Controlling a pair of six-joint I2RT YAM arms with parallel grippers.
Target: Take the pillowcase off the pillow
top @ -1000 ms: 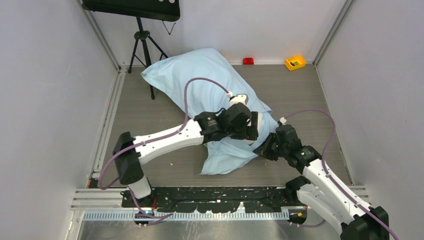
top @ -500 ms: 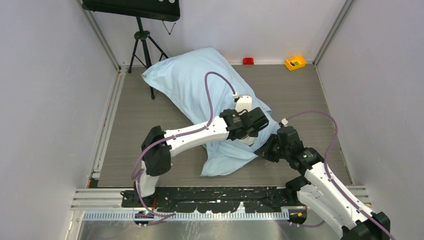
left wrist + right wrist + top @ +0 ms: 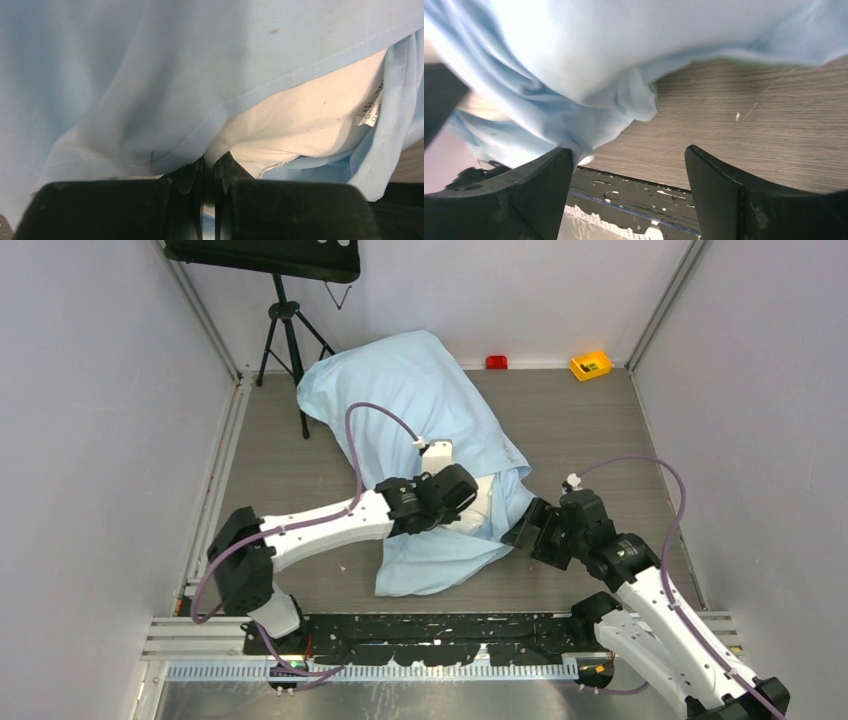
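Wrinkled light-blue pillowcase mostly covers the white pillow, seemingly exposed at its opening.

The white-and-black left arm and right arm are glossy white tubular shells joined by rounded matte-black joint housings. A thin purple cable loops along each, ending in a small white plug. The left claw and right claw have blocky black plastic fingers.

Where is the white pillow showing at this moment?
The pillow peeks out of the pillowcase opening near mid-frame in the top view; in the left wrist view it sits just above-right of the left end effector.
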